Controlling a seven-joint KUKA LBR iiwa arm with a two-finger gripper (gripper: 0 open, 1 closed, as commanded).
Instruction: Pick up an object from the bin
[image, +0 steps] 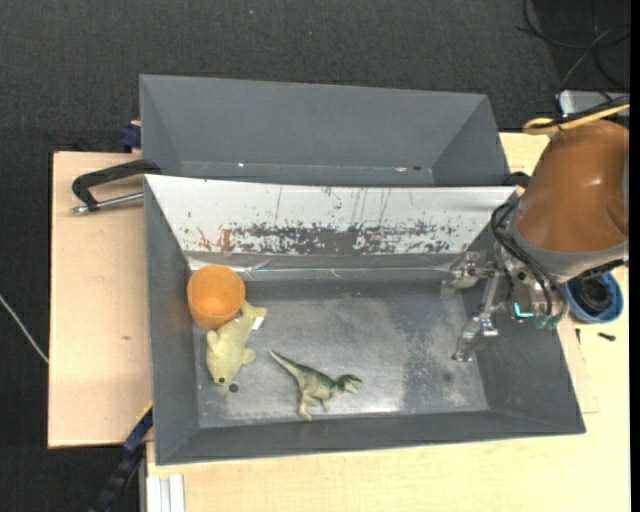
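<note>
Three things lie at the left of the bin (400, 340), an orange ball (215, 294) in the far corner, a pale yellow toy (230, 350) touching it and a green dinosaur (315, 383) near the front wall, while the hand (475, 325) hangs over the right side, well apart from them, wide or narrow I cannot tell.

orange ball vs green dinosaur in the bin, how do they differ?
Shape: the orange ball is round; the green dinosaur is thin, with a long tail. Size: the ball is bulkier than the dinosaur. Contact: the ball touches a pale yellow soft toy; the dinosaur lies apart, nearer the front wall. Both rest on the bin's floor, left half.
</note>
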